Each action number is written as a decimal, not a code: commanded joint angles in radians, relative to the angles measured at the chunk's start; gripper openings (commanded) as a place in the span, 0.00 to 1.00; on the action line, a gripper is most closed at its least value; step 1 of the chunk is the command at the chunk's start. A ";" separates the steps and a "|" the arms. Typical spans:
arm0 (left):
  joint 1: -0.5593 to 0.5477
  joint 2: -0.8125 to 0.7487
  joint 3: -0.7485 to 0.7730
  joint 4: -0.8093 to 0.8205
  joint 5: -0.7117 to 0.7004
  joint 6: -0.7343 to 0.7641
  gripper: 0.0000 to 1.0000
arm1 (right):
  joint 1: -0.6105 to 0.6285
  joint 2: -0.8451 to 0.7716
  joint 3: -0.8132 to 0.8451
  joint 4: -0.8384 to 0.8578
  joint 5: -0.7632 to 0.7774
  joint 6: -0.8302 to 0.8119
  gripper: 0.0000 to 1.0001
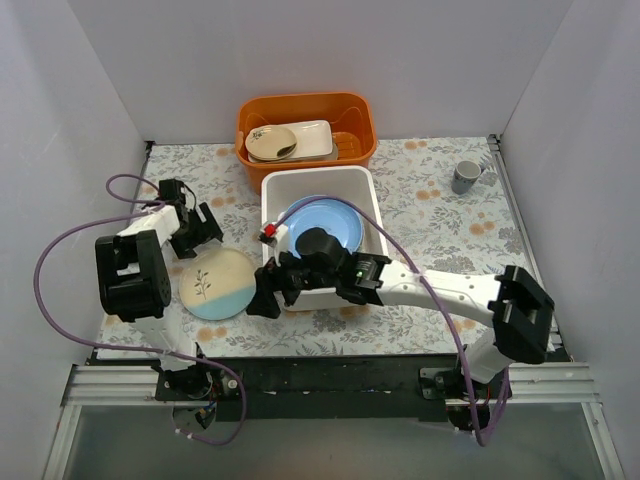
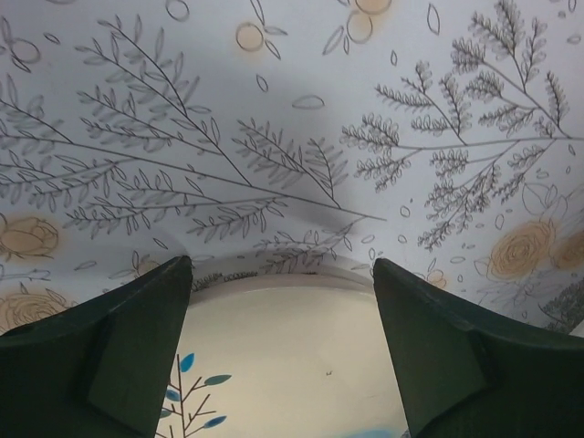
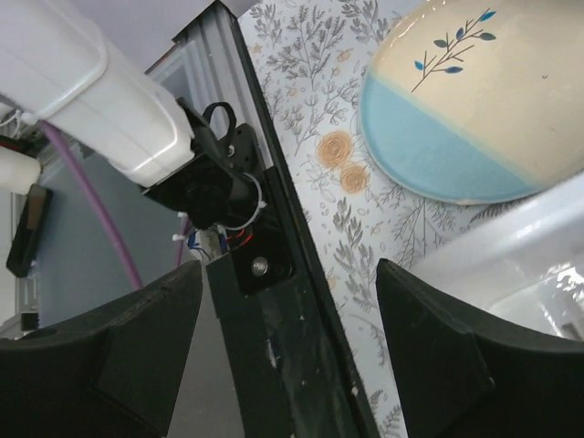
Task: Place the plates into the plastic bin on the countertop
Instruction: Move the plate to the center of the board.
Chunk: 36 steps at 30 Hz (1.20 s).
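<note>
Top external view: a blue plate (image 1: 322, 226) lies in the white bin (image 1: 315, 178), a cream plate (image 1: 217, 284) sits on the countertop (image 1: 440, 220) just left of it, the left gripper (image 1: 205, 235) is spread wide above the cream plate's far rim, and the right gripper (image 1: 268, 292) is likewise spread at the bin's near corner.

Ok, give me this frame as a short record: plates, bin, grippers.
in bin: light blue plate, inside plastic bin
on countertop: cream plate, left of bin
left gripper: open, at cream plate's far rim
right gripper: open, empty, by bin's near-left corner
other: orange tub, grey mug
</note>
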 commanded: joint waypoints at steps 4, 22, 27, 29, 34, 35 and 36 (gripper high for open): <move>-0.027 -0.082 -0.071 -0.066 0.041 0.005 0.81 | 0.035 -0.206 -0.269 0.114 0.042 0.131 0.84; -0.123 -0.110 -0.176 -0.071 0.034 -0.006 0.81 | 0.093 -0.168 -0.734 0.735 0.104 0.469 0.85; -0.139 -0.143 -0.211 -0.060 0.029 -0.012 0.81 | 0.095 0.012 -0.754 0.956 0.087 0.657 0.83; -0.140 -0.156 -0.212 -0.060 0.020 -0.013 0.81 | 0.101 0.050 -0.774 1.021 0.088 0.703 0.81; -0.143 -0.183 -0.217 -0.046 0.031 -0.013 0.81 | 0.130 0.087 -0.815 1.072 0.189 0.754 0.79; -0.142 -0.186 -0.219 -0.043 0.035 -0.013 0.81 | 0.135 0.080 -0.812 1.053 0.206 0.750 0.80; -0.143 -0.188 -0.220 -0.043 0.038 -0.012 0.81 | 0.138 0.064 -0.814 1.044 0.231 0.731 0.80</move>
